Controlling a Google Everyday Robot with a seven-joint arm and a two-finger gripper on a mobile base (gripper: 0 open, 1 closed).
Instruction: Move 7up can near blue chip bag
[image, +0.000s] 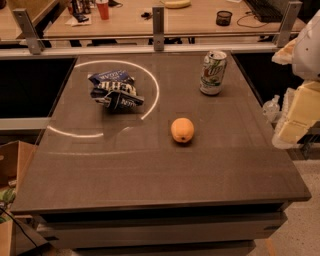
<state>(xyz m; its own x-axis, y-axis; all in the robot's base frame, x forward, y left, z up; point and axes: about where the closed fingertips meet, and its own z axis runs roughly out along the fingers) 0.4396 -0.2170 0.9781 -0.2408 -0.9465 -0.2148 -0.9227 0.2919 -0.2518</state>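
Observation:
The 7up can (213, 73) is white and green with a silver top. It stands upright at the far right of the dark table (150, 170). The blue chip bag (115, 91) lies crumpled at the far left, inside a bright ring of light. My gripper (296, 119) is a cream-coloured part at the right edge of the view, beyond the table's right side. It is higher than the can but well to its right and nearer to me, and it holds nothing that I can see.
A round orange fruit (182, 130) lies mid-table between the can and the near edge. A metal rail with posts (158, 27) runs behind the table, in front of a cluttered desk. A cardboard box (12, 165) sits on the floor at the left.

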